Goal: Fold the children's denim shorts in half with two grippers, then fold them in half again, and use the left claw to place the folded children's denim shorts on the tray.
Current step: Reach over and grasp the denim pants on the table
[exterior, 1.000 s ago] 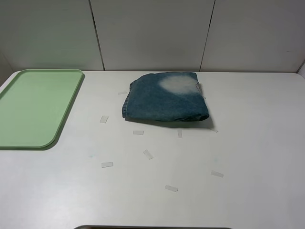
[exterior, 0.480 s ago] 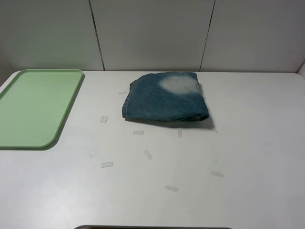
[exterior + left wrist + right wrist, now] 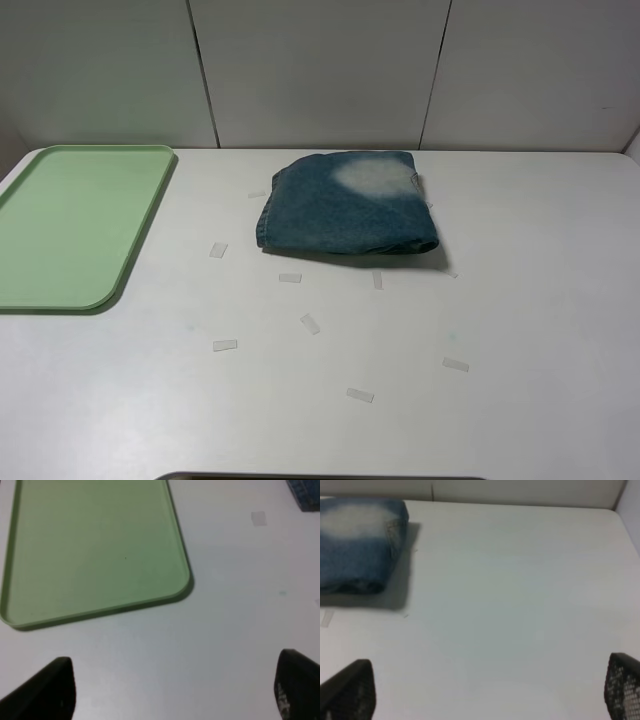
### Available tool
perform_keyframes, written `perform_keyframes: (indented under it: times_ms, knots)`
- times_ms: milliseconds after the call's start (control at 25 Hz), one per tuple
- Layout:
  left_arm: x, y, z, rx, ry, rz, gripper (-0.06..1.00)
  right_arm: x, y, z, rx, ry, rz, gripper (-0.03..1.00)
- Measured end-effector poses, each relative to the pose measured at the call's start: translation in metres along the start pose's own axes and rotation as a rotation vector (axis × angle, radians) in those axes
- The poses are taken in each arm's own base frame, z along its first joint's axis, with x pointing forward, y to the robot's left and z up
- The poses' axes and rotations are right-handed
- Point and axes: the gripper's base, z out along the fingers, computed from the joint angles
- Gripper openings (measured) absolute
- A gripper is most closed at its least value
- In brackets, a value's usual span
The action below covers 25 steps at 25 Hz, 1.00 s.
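Soft, bulky shorts (image 3: 345, 205) are lying centre-frame, likely wanting a deep left-edge pinch; left claw (image 3: 175, 685) is gaping, empty.

1. The high camera looks down and forward across the white table (image 3: 520, 300) toward the back wall (image 3: 320, 70). It is far enough away to take in the green tray (image 3: 70, 225) on the left and the folded denim shorts (image 3: 345, 205) towards the back.
2. The left wrist camera sits low and close over the table. It faces the tray's corner past the left gripper (image 3: 175, 690).
3. The right wrist camera, likewise low, looks past the right gripper (image 3: 487, 690) toward the back wall.
4. All three views share the denim shorts. The high and left wrist views share the tray.
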Motion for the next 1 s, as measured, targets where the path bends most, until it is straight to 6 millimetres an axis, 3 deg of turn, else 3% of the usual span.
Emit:
perform_keyframes:
  times_ms: [1000]
  knots:
    - [-0.0002, 0.0004, 0.0000, -0.004, -0.002, 0.002, 0.79, -0.0003, -0.0009, 0.0000, 0.009, -0.003, 0.032, 0.69]
